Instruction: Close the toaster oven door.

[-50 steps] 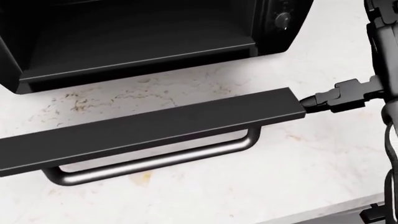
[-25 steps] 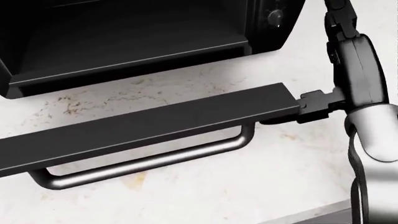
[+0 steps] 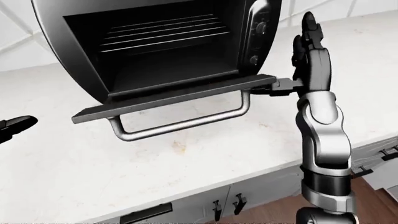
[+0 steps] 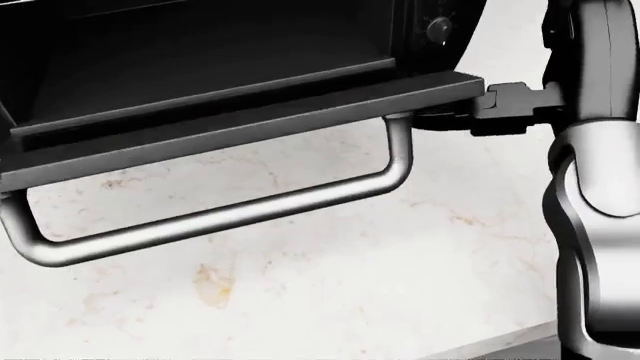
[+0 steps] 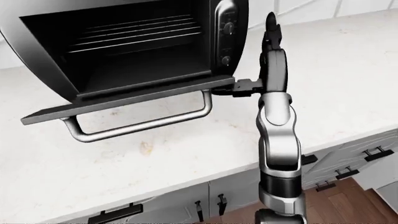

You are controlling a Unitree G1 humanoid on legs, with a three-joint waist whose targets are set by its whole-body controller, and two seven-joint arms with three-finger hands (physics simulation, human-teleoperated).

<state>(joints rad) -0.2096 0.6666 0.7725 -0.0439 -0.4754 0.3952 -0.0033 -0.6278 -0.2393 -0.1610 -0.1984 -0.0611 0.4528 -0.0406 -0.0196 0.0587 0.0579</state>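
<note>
The black toaster oven (image 3: 168, 42) stands on the white marble counter (image 3: 93, 177) with its cavity and wire rack showing. Its door (image 3: 174, 98) hangs open, tilted partway up, with the metal handle (image 3: 186, 123) looped below it. My right hand (image 3: 283, 86) is at the door's right end, open, its dark fingers touching the corner from the side and slightly below; in the head view the fingers (image 4: 505, 105) meet the door edge. At the left edge of the left-eye view, only a dark tip of my left hand (image 3: 15, 126) shows above the counter.
Control knobs (image 3: 254, 59) run down the oven's right face, close to my right forearm. Cabinet drawers with black pulls (image 3: 218, 205) lie under the counter edge, and wood floor (image 3: 373, 196) shows at the lower right. A tiled wall rises behind the oven.
In the head view the door has swung upward from a broad flat band to a thin edge-on strip near the oven, and my right hand rose with its right corner. The view also shifted slightly.
</note>
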